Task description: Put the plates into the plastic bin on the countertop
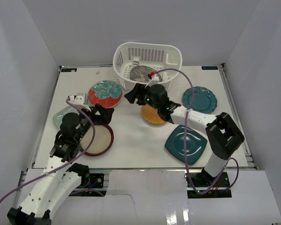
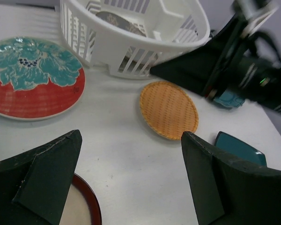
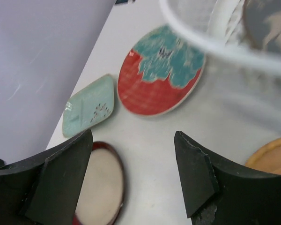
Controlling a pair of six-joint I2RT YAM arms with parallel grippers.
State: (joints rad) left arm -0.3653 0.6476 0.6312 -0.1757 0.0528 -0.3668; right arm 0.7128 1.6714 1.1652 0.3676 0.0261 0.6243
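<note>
The plastic bin (image 1: 147, 63) stands at the back of the countertop (image 1: 131, 154) with the grey deer plate (image 1: 141, 72) inside. On the countertop lie the teal-red floral plate (image 1: 105, 93), the pale green oblong plate (image 1: 60, 116), the red-rimmed beige plate (image 1: 98, 139), the orange woven plate (image 1: 152, 116), the dark teal square plate (image 1: 186, 143) and the teal scalloped plate (image 1: 199, 99). My left gripper (image 1: 103, 114) is open and empty above the beige plate's far edge (image 2: 82, 206). My right gripper (image 1: 133, 95) is open and empty, just in front of the bin (image 3: 215, 47).
Pale grey walls enclose the countertop on three sides. My right arm (image 2: 243, 65) stretches over the orange plate (image 2: 168, 109) toward the bin (image 2: 131, 33). The floral plate (image 3: 161, 70) and green plate (image 3: 89, 112) lie ahead of the right gripper (image 3: 131, 154).
</note>
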